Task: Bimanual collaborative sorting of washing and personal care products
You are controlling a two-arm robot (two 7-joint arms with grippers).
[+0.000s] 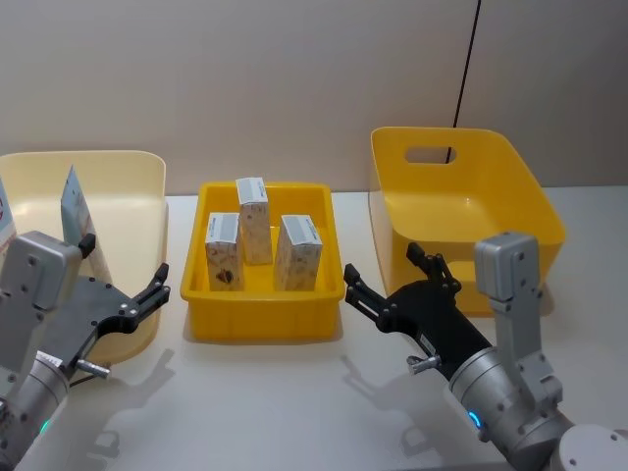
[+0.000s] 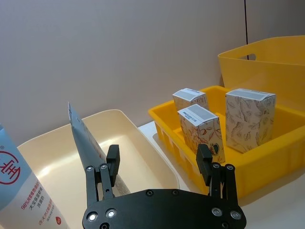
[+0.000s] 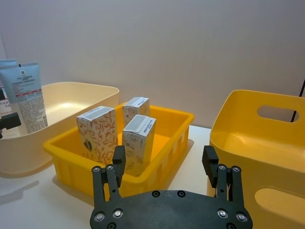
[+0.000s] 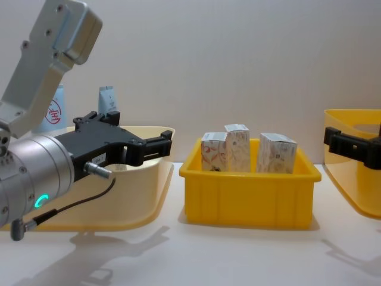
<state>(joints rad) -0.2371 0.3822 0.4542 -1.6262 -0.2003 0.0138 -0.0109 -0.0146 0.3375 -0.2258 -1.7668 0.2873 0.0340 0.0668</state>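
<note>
Three white cartons with orange-red print and grey-blue tops stand upright in a shallow yellow tray at the table's middle. A slim pale-blue tube leans upright in the cream bin on the left, beside a white tube with red print. My left gripper hovers open and holding nothing over the cream bin's near right side, left of the tray. Just right of the tray's front corner, my right gripper is likewise open, with nothing between its fingers.
A deep yellow bin with a handle slot stands at the right, behind my right gripper. A black cable hangs down the wall behind it. Bare white table lies in front of the tray and bins.
</note>
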